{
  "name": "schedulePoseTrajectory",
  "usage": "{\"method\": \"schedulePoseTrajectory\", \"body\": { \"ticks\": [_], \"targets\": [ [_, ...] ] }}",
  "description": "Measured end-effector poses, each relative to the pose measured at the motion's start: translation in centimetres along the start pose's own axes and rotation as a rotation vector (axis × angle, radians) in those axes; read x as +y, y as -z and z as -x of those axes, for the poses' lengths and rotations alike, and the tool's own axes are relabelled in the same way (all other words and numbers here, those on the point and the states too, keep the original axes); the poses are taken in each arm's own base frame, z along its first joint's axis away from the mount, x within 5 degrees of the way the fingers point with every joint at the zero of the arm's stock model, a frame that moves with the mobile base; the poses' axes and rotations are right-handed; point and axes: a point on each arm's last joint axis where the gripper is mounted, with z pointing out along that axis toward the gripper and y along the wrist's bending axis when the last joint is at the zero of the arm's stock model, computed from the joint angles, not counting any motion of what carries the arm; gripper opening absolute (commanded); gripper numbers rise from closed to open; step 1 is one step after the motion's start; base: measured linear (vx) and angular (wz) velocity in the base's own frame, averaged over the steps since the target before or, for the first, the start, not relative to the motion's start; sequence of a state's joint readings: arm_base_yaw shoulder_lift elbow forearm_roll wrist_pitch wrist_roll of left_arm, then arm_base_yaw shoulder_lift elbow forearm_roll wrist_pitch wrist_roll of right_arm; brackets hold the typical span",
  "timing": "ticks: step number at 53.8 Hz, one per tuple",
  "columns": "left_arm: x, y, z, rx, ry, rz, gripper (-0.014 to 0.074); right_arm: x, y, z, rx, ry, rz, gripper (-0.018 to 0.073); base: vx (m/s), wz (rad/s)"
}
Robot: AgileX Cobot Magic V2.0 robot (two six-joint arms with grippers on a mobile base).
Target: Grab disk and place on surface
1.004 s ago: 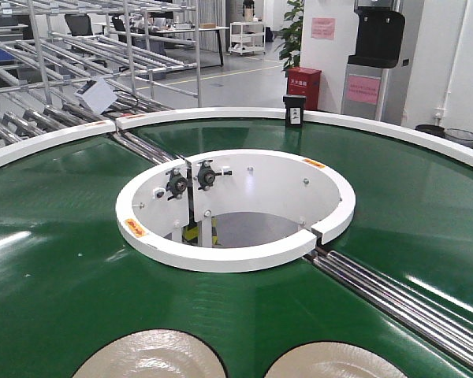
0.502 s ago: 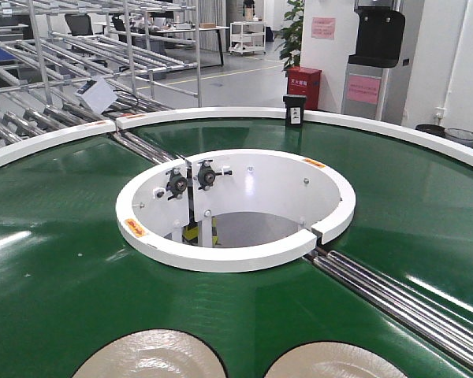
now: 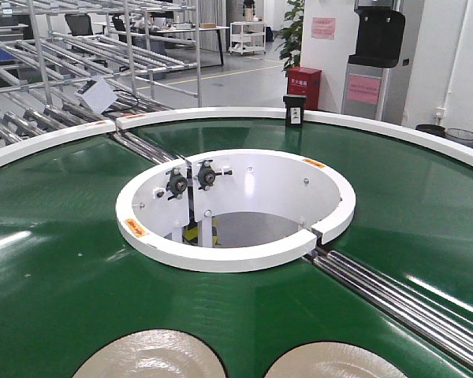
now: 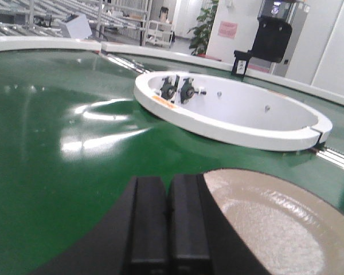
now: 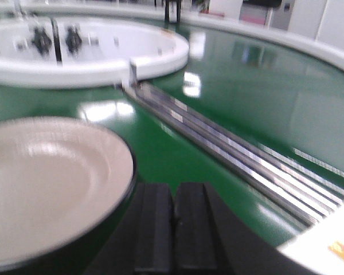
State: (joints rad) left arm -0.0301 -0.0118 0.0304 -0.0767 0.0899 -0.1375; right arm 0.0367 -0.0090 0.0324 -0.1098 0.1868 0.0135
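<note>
Two beige disks lie on the green belt at the bottom edge of the front view, a left disk (image 3: 151, 356) and a right disk (image 3: 337, 364). Neither gripper shows in that view. In the left wrist view my left gripper (image 4: 169, 220) is shut with nothing in it, well above the belt, and a disk (image 4: 275, 220) lies close on its right. In the right wrist view my right gripper (image 5: 173, 229) is shut and empty too, with a dark-rimmed disk (image 5: 46, 183) lying to its left. The belt surface is in view.
The green conveyor belt (image 3: 55, 268) runs around a white inner ring (image 3: 236, 256) with an open well. Steel rollers (image 3: 394, 299) cross the belt at the right, also seen as rollers (image 5: 229, 149). A white outer rim (image 3: 221, 114) bounds the belt; metal racks (image 3: 55, 71) stand beyond.
</note>
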Motion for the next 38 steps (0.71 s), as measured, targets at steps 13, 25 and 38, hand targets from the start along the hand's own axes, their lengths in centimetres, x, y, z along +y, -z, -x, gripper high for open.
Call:
{"method": "schedulePoseTrajectory", "body": {
  "ticks": [13,25,38],
  "targets": [
    [-0.1,0.0,0.8,-0.088,0.063,-0.015,-0.0007,0.0,0.2,2.1,-0.236,-0.019,0.005,-0.0008,0.00,0.00],
    [-0.6,0.7,3.9,-0.305,0.090,-0.054,-0.0005,-0.1,0.8,4.0,-0.347,-0.053,0.004,-0.0008,0.00,0.00],
    [-2.7,3.3,12.8,-0.433,-0.113,-0.060,-0.0002,-1.0,2.2,11.6,-0.244,-0.106,0.010,-0.0008,0.00,0.00]
  ]
}}
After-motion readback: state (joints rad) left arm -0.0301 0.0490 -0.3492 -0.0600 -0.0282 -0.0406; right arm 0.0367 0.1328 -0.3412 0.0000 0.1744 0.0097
